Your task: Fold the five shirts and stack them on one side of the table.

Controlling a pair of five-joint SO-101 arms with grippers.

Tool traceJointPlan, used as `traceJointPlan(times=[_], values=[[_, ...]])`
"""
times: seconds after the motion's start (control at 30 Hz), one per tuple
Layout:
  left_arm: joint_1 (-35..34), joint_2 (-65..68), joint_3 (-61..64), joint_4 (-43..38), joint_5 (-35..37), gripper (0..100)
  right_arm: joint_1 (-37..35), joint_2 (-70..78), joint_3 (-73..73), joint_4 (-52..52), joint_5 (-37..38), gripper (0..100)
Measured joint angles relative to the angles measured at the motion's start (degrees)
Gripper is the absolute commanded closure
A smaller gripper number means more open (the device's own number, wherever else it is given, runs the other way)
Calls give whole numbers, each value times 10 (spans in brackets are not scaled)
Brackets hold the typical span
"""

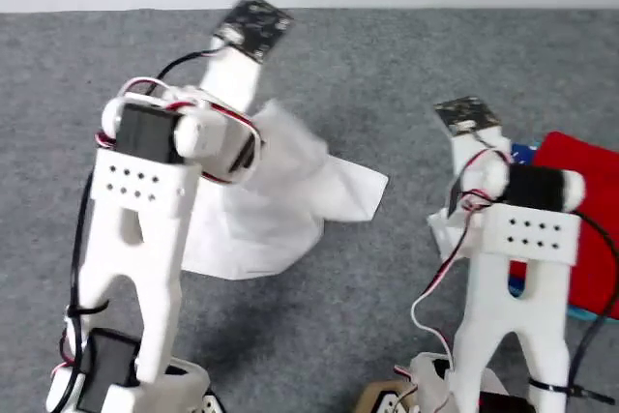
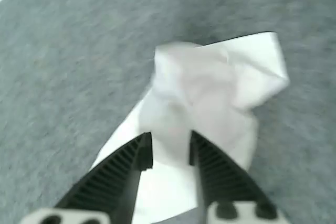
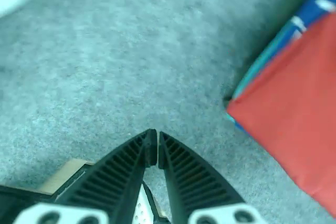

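Observation:
A white shirt [image 1: 280,195] lies crumpled on the grey table, one part pulled up off the surface. My left gripper [image 2: 170,149] is opening on a bunched fold of this white shirt [image 2: 210,87], and the rest of it hangs down and trails onto the table. At the right edge sits a folded red shirt [image 1: 590,191] on top of a blue shirt [image 1: 522,154]. My right gripper [image 3: 156,139] is shut on nothing, low over bare table just beside the red shirt [image 3: 294,119] and the blue shirt [image 3: 315,9].
Grey felt-like cloth [image 1: 387,74] covers the table, with a pale wall along its far edge. A brown block [image 1: 372,398] sits by the right arm's base. Bare table lies between the white shirt and the stack.

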Motion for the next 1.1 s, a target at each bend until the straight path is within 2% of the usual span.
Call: traceJointPlan(times=[0.13, 0.27, 0.47, 0.63, 0.77, 1.1], values=[[-74, 0, 6, -9, 0, 829, -42, 0, 0, 0, 0, 987], [-139, 0, -2, 12, -28, 831, -47, 0, 0, -18, 0, 979], [-238, 0, -24, 47, -45, 857, -85, 14, 0, -92, -61, 771], [-324, 0, -18, 47, -57, 856, -161, 108, 0, -139, -76, 742], [-352, 0, 18, 47, -94, 859, -200, 205, -4, -178, -76, 742], [-391, 0, 85, 27, -109, 859, -231, 464, -219, -205, -63, 742]])
